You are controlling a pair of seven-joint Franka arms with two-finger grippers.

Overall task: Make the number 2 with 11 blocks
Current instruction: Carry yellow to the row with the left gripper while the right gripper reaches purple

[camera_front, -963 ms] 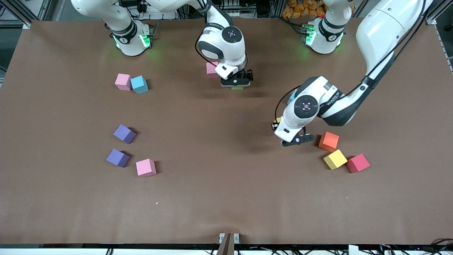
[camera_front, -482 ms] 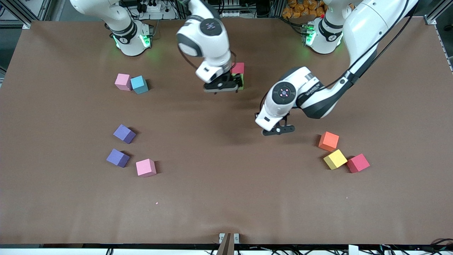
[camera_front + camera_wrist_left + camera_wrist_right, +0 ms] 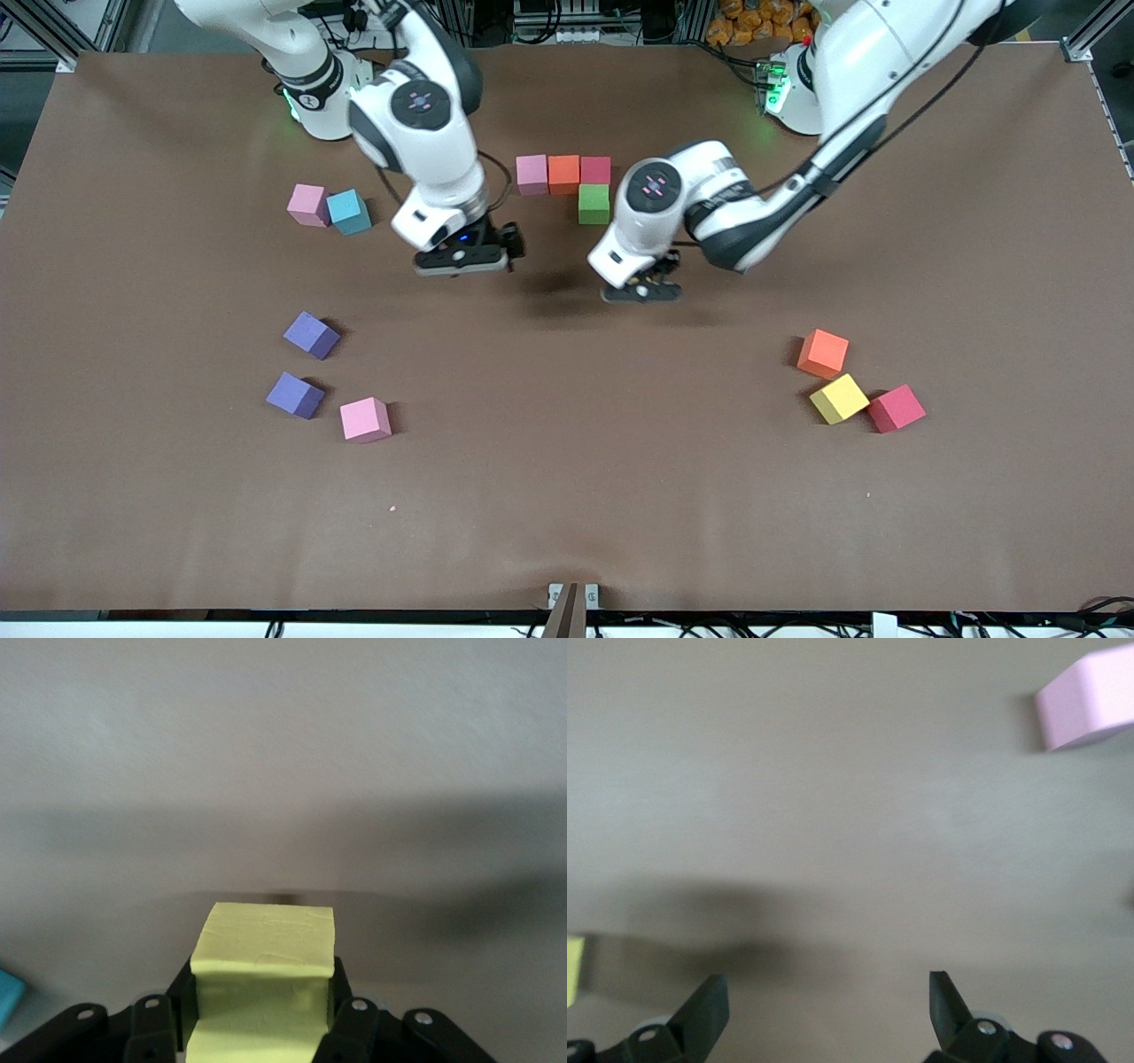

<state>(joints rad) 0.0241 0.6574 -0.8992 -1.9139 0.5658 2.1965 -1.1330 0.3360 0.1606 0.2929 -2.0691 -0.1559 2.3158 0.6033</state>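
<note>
Four blocks touch near the robots' bases: pink [image 3: 532, 174], orange [image 3: 563, 174] and crimson [image 3: 595, 169] in a row, with green [image 3: 594, 204] against the crimson one, nearer the camera. My left gripper [image 3: 640, 288] hangs over bare table close to the green block, shut on a yellow block [image 3: 263, 966]. My right gripper [image 3: 461, 257] is open and holds nothing, its fingertips [image 3: 709, 997] wide apart over bare table. Loose blocks lie at both ends of the table.
Toward the right arm's end lie a pink block [image 3: 308, 205] touching a light-blue cube [image 3: 348, 212], two purple blocks [image 3: 311, 335] [image 3: 295, 394] and another pink one [image 3: 365, 419]. Toward the left arm's end lie orange [image 3: 822, 354], yellow [image 3: 839, 398] and crimson [image 3: 897, 408] blocks.
The right gripper left the green block by the row and swung away toward the right arm's end. The left gripper carried the yellow block from near the loose orange block toward the row.
</note>
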